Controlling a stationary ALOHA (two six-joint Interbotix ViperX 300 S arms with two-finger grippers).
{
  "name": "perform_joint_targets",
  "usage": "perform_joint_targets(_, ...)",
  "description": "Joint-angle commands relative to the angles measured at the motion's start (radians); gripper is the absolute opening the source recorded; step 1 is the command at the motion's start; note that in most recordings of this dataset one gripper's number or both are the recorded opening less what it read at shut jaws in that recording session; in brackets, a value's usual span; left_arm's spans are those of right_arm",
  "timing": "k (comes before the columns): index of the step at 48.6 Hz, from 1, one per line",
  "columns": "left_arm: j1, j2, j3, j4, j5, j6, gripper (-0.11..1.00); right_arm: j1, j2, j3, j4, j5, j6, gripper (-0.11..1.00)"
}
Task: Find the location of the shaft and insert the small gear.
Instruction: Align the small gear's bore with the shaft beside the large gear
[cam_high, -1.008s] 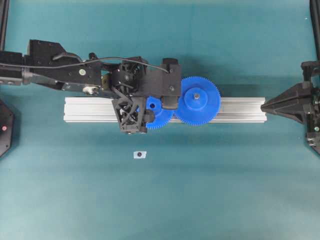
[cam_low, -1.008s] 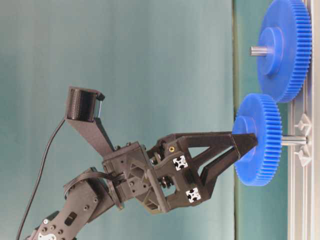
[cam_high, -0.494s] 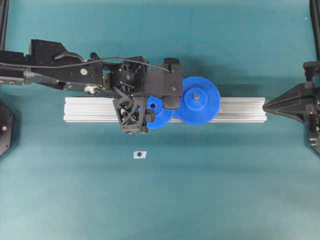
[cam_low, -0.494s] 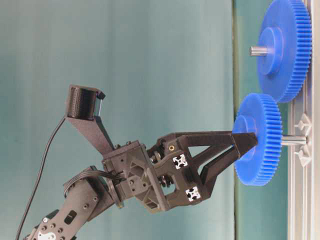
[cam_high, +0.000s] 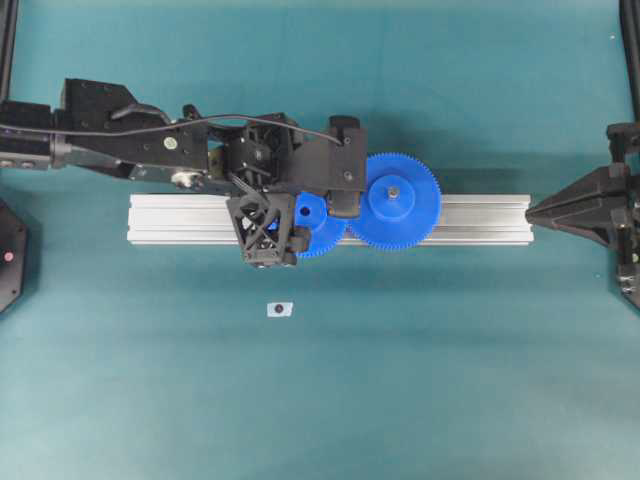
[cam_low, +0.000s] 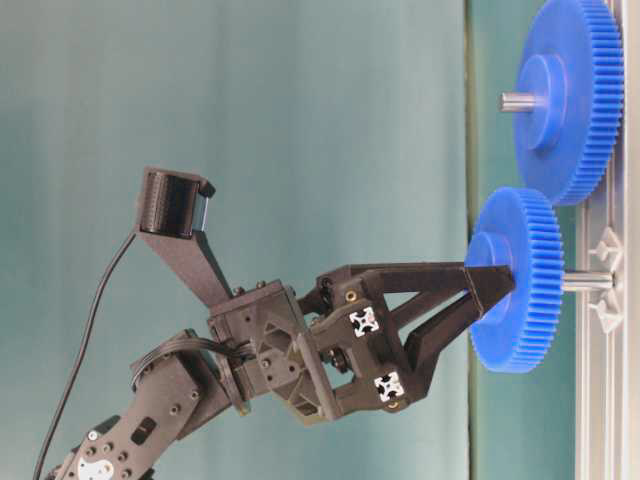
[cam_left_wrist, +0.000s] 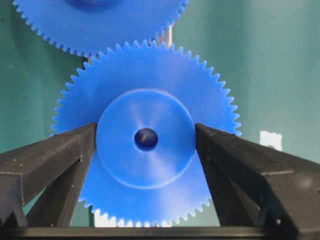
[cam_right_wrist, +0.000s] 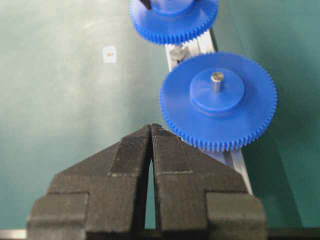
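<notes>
The small gear (cam_left_wrist: 145, 75) is blue with a raised hub and a dark centre hole. It sits partway down the thin silver shaft (cam_low: 586, 282), which shows between the gear (cam_low: 520, 290) and the rail. My left gripper (cam_left_wrist: 145, 132) has a black fingertip against each side of the hub; its body covers part of the gear (cam_high: 320, 235) in the overhead view. My right gripper (cam_right_wrist: 151, 126) is shut and empty, pointing along the rail from the right edge (cam_high: 528, 210).
A larger blue gear (cam_high: 400, 200) with a grey pin stands on the aluminium rail (cam_high: 180, 220), its teeth next to the small gear's. A small white piece (cam_high: 279, 309) with a dark hole lies on the teal table in front of the rail.
The left arm and its wrist camera have shifted slightly. The small gear stays at the same height on the shaft. The right arm has stayed in place.
</notes>
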Motion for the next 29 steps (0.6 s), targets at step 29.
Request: perform_joint_targets(29, 0.006, -0.031, -0.064, 0.003, 0.029, -0.006, 0.88, 0.000, 0.005, -0.005, 0.002, -0.005, 0.040, 0.06)
